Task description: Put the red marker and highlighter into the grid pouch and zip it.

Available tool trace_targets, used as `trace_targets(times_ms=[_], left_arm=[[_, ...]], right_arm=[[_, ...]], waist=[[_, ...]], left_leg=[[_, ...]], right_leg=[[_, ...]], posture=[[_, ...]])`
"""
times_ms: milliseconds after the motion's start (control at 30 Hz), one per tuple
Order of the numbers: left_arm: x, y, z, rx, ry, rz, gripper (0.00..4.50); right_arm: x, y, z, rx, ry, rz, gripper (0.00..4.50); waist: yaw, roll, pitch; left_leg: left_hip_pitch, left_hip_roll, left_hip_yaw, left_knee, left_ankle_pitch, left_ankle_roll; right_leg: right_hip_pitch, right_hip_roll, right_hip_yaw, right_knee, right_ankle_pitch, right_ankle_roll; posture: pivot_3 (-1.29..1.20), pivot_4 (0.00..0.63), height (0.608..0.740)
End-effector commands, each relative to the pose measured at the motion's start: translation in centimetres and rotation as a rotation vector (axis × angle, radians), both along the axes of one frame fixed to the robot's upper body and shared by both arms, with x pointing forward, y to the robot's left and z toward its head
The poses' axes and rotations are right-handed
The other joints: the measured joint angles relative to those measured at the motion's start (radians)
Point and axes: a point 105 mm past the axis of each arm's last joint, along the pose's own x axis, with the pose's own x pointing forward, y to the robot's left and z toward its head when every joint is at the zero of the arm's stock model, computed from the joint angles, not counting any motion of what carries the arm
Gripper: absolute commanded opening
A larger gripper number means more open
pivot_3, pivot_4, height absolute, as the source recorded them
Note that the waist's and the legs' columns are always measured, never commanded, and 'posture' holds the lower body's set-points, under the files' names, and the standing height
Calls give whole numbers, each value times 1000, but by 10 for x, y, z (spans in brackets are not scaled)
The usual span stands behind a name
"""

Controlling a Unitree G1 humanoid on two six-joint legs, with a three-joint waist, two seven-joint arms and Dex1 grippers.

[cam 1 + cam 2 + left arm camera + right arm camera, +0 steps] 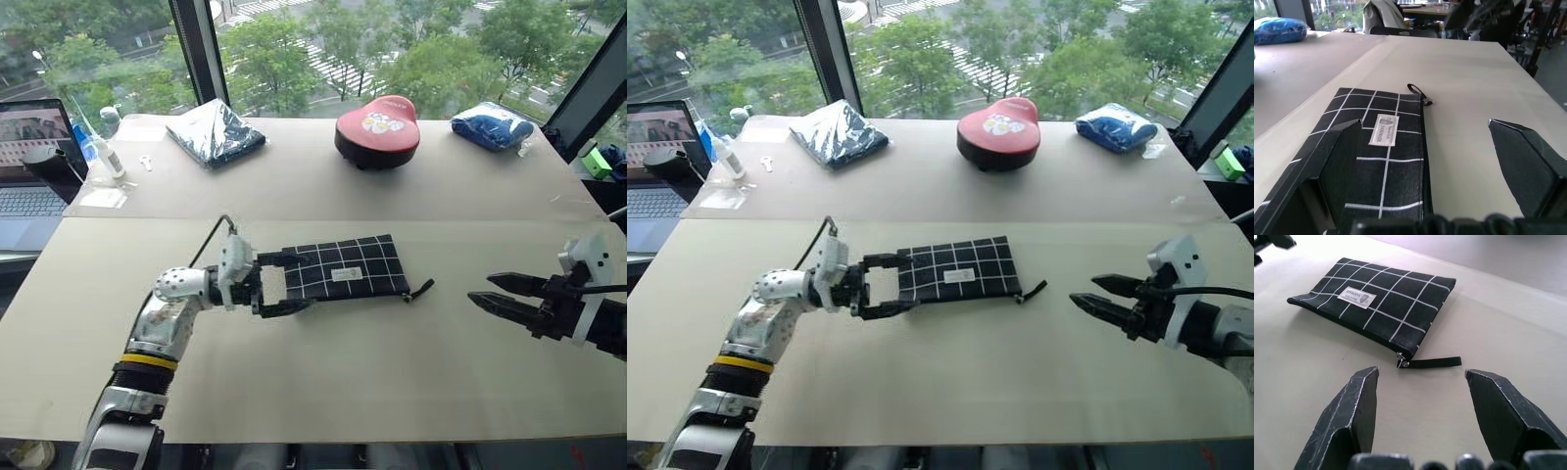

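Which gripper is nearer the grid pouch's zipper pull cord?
Right. The right gripper, open, is just beyond the zipper pull cord; the left gripper, open, is at the grid pouch's far end.

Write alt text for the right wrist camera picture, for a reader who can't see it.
A flat black grid pouch with white lines and a small white label lies on a pale table, its pull cord trailing to the right. The right gripper is open in the foreground, apart from the pouch.
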Motion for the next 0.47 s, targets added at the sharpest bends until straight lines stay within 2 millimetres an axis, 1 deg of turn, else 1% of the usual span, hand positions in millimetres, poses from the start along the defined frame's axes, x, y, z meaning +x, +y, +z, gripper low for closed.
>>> trace_targets(times_ms=[33, 100, 200, 333, 400, 467], left_arm=[[7, 44, 0, 1, 118, 314, 4457], [0, 71, 0, -12, 161, 423, 4457], [-10, 94, 1, -26, 181, 519, 4457], [-19, 115, 3, -42, 175, 625, 4457], [-27, 120, 1, -53, 163, 679, 4457], [-30, 121, 1, -63, 166, 695, 4457]], right_arm=[[15, -4, 8, -27, -80, 8, 3160], [23, -8, 7, -24, -92, -5, 3160], [33, -15, 8, -16, -101, -20, 3160], [45, -19, 9, -13, -112, -31, 3160], [54, -22, 11, -12, -119, -37, 3160], [59, -20, 11, -9, -122, -33, 3160]], waist=[[-6, 0, 0], [-13, 0, 0], [-13, 0, 1], [-3, 0, 1], [-6, 0, 1], [-7, 0, 1]], left_leg=[[1, 0, 0, 0, 0, 0], [1, 0, 0, 0, 0, 0], [1, 0, 0, -1, 1, -1], [1, 0, 0, -1, 1, -3], [1, 0, 0, -1, 1, -3], [1, -1, 0, -1, 1, -3]], right_leg=[[1, 0, 0, 0, 0, 0], [1, 0, 0, 0, 0, 1], [0, 1, 0, 0, 0, 0], [0, 0, 0, 0, 0, 0], [0, 0, 1, 0, 0, 0], [0, -1, 1, 0, 0, 0]], posture=[[0, 150, 740], [0, 150, 740], [0, 150, 740], [0, 150, 740], [0, 150, 740], [0, 150, 740]])
